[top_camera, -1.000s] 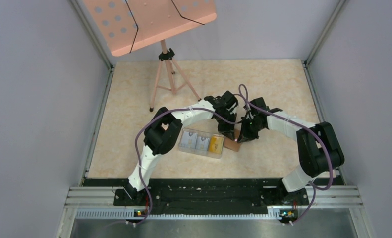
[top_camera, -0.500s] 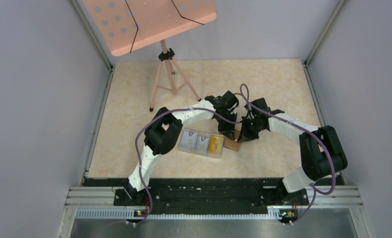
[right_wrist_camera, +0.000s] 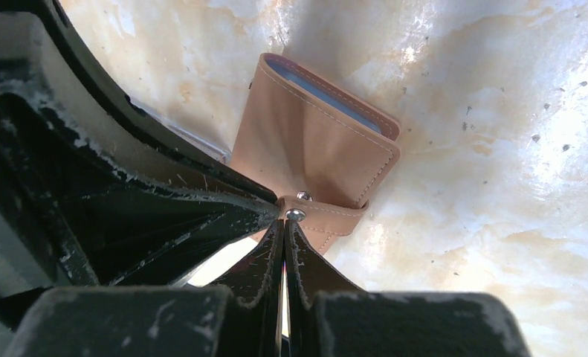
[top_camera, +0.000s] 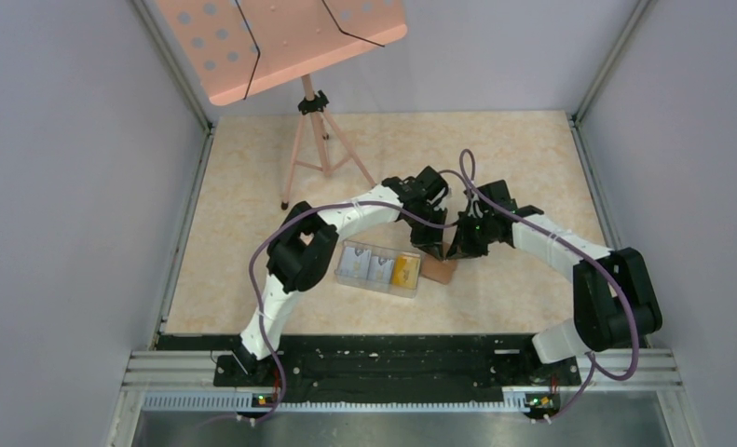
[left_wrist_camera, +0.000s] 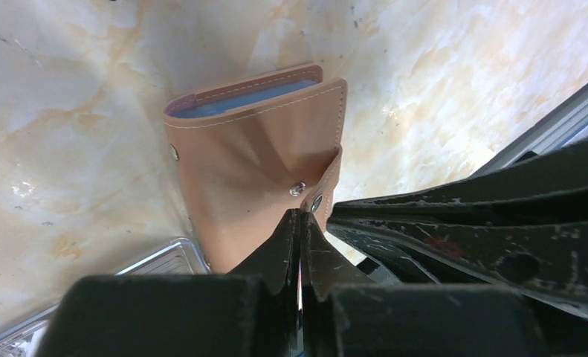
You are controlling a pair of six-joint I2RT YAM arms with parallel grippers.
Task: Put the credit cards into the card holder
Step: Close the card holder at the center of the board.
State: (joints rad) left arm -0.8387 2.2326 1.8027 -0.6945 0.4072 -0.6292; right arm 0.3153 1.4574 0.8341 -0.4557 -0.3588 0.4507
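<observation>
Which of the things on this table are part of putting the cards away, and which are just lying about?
Job: credit cards in the clear tray; brown card holder; left gripper and right gripper, both shut at its snap strap.
Lying about: pink music stand at the far edge.

Grey walls (top_camera: 66, 186), beige marbled tabletop (top_camera: 513, 158), pink perforated board (top_camera: 280, 42) on tripod (top_camera: 314, 154).

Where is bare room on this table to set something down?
Free: beige marble table, far right corner, and left side near the pink tripod. Crowded: centre: clear plastic tray, brown leather card holder, left end effector, right end effector.
</observation>
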